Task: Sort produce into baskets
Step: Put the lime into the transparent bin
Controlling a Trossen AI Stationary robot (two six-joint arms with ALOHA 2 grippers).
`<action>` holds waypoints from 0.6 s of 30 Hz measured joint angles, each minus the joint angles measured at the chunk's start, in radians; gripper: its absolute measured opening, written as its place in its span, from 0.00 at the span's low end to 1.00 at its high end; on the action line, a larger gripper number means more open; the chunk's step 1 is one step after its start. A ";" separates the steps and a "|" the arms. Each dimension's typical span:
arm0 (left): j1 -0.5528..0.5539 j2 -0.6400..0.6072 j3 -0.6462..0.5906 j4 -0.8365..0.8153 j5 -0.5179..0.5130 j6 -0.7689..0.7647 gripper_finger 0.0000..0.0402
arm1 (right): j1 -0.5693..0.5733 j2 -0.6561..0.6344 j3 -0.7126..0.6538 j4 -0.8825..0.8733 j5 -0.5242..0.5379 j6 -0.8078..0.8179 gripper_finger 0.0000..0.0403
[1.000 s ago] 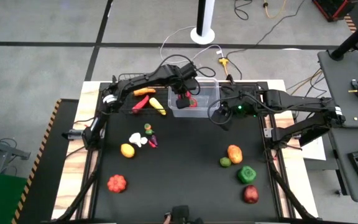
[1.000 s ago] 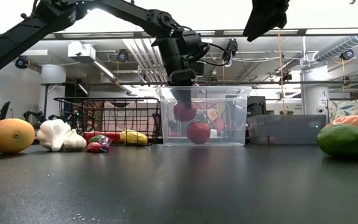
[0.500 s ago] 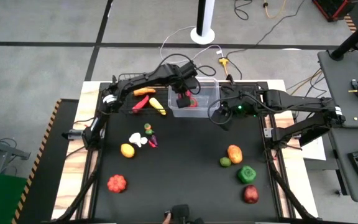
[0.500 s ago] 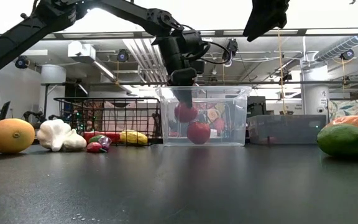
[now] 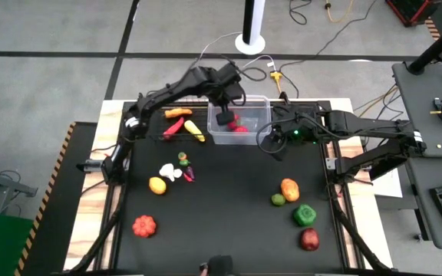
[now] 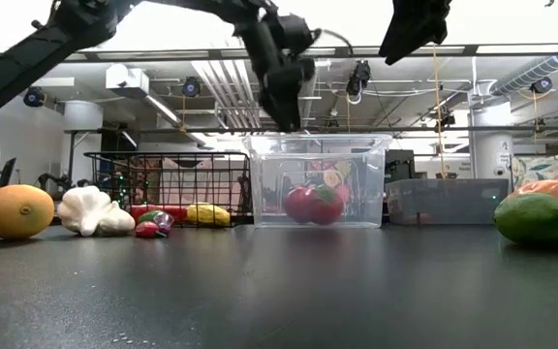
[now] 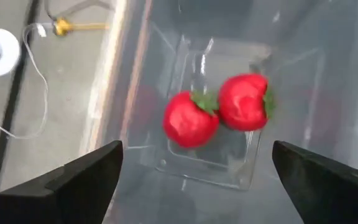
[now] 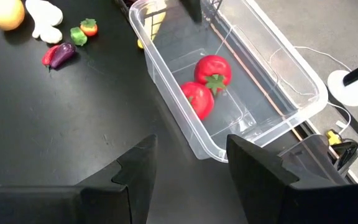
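Observation:
The clear plastic bin (image 5: pixel 240 123) stands at the table's far middle with two red tomatoes (image 7: pixel 216 112) lying side by side on its floor; they also show in the right wrist view (image 8: pixel 205 84). My left gripper (image 5: pixel 225 117) hangs open and empty above the bin's left part, clear of its rim in the low view (image 6: pixel 284 111). My right gripper (image 5: pixel 273 138) is open and empty just right of the bin, above the table (image 8: pixel 191 180). The black wire basket (image 5: pixel 171 123), left of the bin, holds a carrot, a red chilli and a yellow corn.
Garlic (image 5: pixel 169 172), a yellow-orange fruit (image 5: pixel 157 185) and small pieces (image 5: pixel 186 167) lie left of centre. An orange-red pumpkin (image 5: pixel 144 225) lies near left. An orange piece (image 5: pixel 289 188), a green one (image 5: pixel 278 200), a green pepper (image 5: pixel 305 215) and a red fruit (image 5: pixel 309 239) lie at the right. A low grey container (image 6: pixel 449 202) stands behind.
My left gripper has let go of a tomato inside the clear bin and has risen straight up out of it. The tomato has dropped to the bin's floor beside the other one. My right arm has kept still.

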 joint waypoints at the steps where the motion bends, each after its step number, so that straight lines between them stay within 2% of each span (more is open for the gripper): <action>1: -0.002 -0.037 -0.028 0.018 0.001 0.000 0.97 | 0.000 0.000 0.000 0.000 0.000 0.001 0.46; 7: -0.031 -0.223 -0.149 0.047 0.038 -0.045 0.96 | 0.000 0.000 0.000 0.000 0.000 0.009 0.46; 11: -0.078 -0.362 -0.280 0.103 0.040 -0.061 0.96 | 0.002 0.000 0.000 0.000 -0.001 0.023 0.46; 18: -0.183 -0.653 -0.658 0.283 0.035 -0.197 0.96 | 0.069 0.000 0.000 -0.005 -0.005 0.054 0.46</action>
